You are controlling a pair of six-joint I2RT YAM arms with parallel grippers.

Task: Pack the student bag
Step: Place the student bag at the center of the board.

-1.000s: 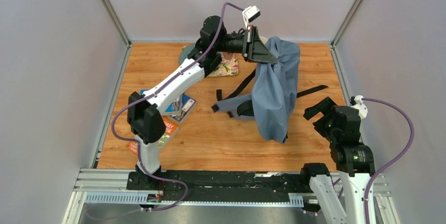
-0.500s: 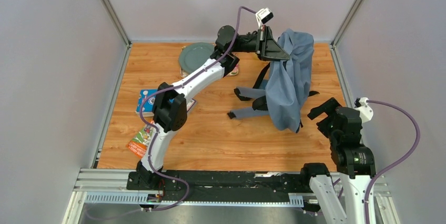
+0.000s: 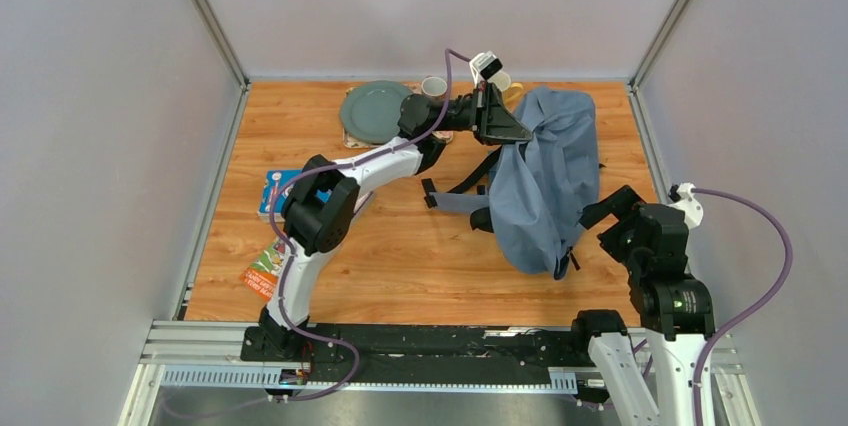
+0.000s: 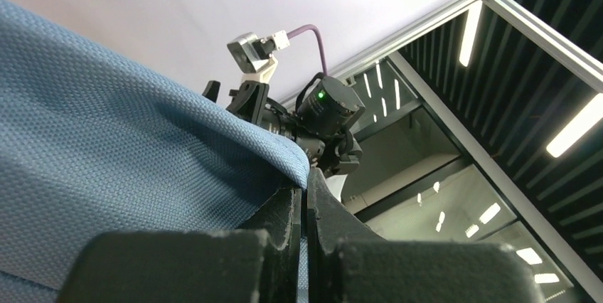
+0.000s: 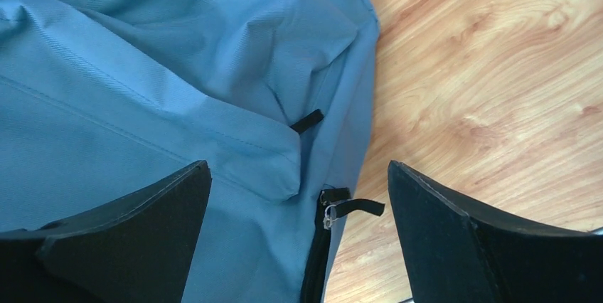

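At the left edge of the wooden table, two flat books lie outside the bag: a blue-covered book and, nearer, an orange and green book. At the far side sits a round grey-green plate, with a pale mug just right of it. I cannot tell what the mug holds.

My left gripper is clamped tight on a fold of the student bag, pinching its coarse woven grey-blue cloth at the far top end. From there the soft bag slumps in slack creases down onto the wood, right of centre. Its black straps trail out to the left. I cannot see its opening or anything inside it.

My right gripper hangs just beside the bag's near right edge, with its fingers spread wide and nothing between them. Below it runs a black zipper with a small pull tab, beside bare wood grain.
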